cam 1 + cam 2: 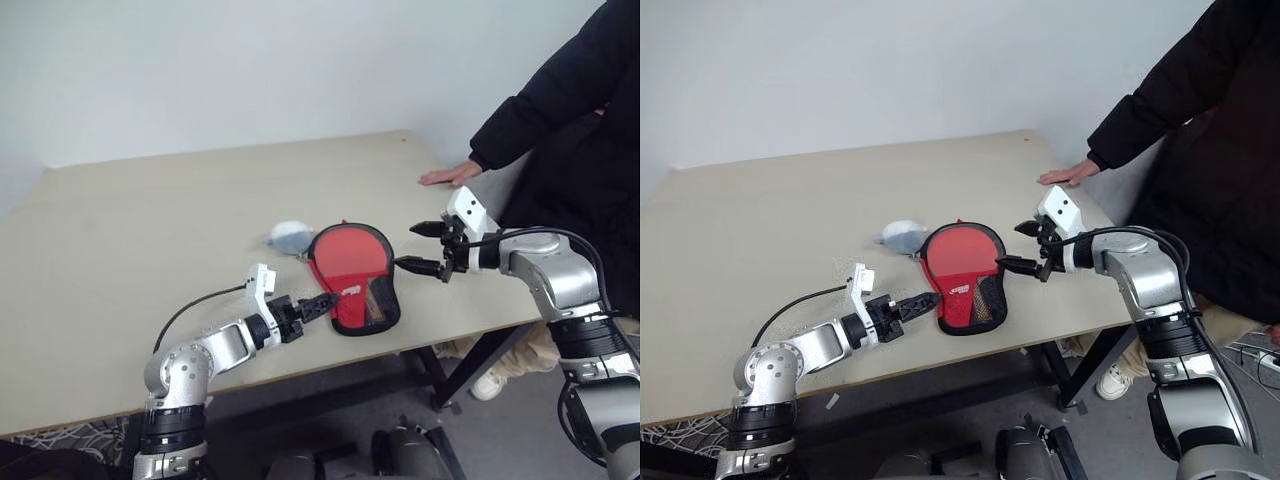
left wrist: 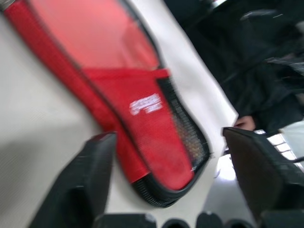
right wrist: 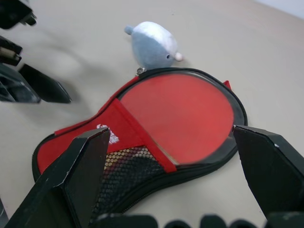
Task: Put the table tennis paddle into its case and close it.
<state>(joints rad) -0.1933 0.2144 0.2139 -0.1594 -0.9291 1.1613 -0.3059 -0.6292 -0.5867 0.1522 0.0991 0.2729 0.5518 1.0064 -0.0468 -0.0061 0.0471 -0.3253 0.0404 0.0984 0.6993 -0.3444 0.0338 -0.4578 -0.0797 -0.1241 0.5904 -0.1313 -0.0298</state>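
The case (image 1: 366, 312) lies flat on the table, red side up, with its mesh pocket (image 3: 128, 166) toward the near edge. The table tennis paddle's round red face (image 3: 180, 114) shows inside the case's black rim, and its handle is hidden under the red band and mesh. My left gripper (image 1: 320, 304) is open just off the case's narrow end, and its fingers (image 2: 90, 175) stand on either side of that end without touching it. My right gripper (image 1: 420, 247) is open at the case's right side, a little above the table.
A small grey-white plush lump (image 1: 290, 237) touches the case's far rim. A person in a black coat stands at the right with a hand (image 1: 450, 175) resting on the table's far right corner. The tan table (image 1: 120, 230) has its near edge close below the case.
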